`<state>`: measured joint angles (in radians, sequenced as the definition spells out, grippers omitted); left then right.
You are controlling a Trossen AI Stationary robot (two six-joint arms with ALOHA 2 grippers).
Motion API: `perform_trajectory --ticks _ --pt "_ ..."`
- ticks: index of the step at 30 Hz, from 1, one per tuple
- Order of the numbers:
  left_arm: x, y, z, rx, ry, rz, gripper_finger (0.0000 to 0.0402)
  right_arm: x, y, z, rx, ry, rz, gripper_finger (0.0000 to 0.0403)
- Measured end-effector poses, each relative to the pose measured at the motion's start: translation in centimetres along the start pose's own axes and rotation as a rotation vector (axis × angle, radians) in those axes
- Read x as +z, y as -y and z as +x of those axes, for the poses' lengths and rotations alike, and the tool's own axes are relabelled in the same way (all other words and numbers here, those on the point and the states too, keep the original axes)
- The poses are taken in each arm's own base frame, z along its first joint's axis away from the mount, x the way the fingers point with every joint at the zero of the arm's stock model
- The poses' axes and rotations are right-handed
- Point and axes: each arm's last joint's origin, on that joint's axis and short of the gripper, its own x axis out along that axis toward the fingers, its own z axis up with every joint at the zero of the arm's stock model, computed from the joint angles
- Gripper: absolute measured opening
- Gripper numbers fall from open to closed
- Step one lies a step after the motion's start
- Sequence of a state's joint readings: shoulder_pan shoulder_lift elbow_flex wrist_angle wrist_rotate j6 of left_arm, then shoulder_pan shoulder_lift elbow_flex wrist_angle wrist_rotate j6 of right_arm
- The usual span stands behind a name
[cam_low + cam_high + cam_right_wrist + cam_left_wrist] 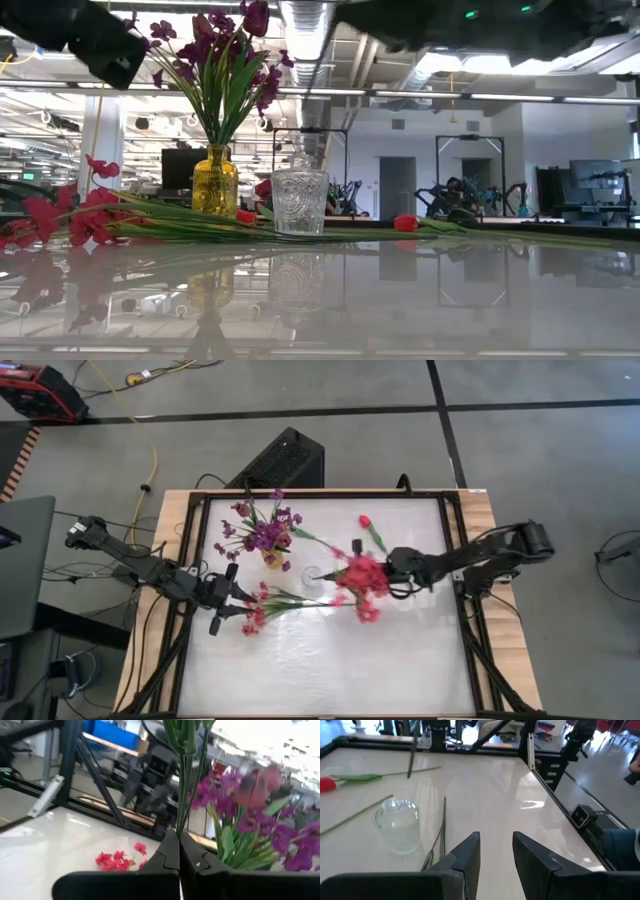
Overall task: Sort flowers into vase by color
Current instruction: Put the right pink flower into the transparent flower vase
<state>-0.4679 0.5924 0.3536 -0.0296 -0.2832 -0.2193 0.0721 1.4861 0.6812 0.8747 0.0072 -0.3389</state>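
With the right claw pinched shut on the red-pink spray above the clear glass vase, those thin stems could miss the mouth or tip it.

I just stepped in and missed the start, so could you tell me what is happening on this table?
The robot is sorting artificial flowers by color. The right claw is shut on the green stems of a red-pink spray, held near the clear glass vase, which looks empty. Purple flowers already stand in the yellow vase. The left claw waits open beside another red-pink spray lying on the table. One red tulip lies apart.
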Motion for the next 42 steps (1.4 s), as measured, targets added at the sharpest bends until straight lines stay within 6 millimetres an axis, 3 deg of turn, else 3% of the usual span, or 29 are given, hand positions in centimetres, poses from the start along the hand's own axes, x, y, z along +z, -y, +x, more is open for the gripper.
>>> perform_trajectory --ticks 8,34,42 --pt "0.1 0.2 0.2 -0.034 0.008 0.057 0.0102 -0.2 0.9 2.9 -0.026 -0.097 0.016 0.0015" --pt "0.1 0.3 0.2 -0.066 -0.002 0.038 0.0102 -1.9 1.7 3.0 -0.025 -0.292 0.099 0.0017" --pt "0.2 0.3 0.2 -0.063 0.007 0.025 0.0102 -2.6 2.6 2.8 -0.08 -0.323 0.297 0.0084"
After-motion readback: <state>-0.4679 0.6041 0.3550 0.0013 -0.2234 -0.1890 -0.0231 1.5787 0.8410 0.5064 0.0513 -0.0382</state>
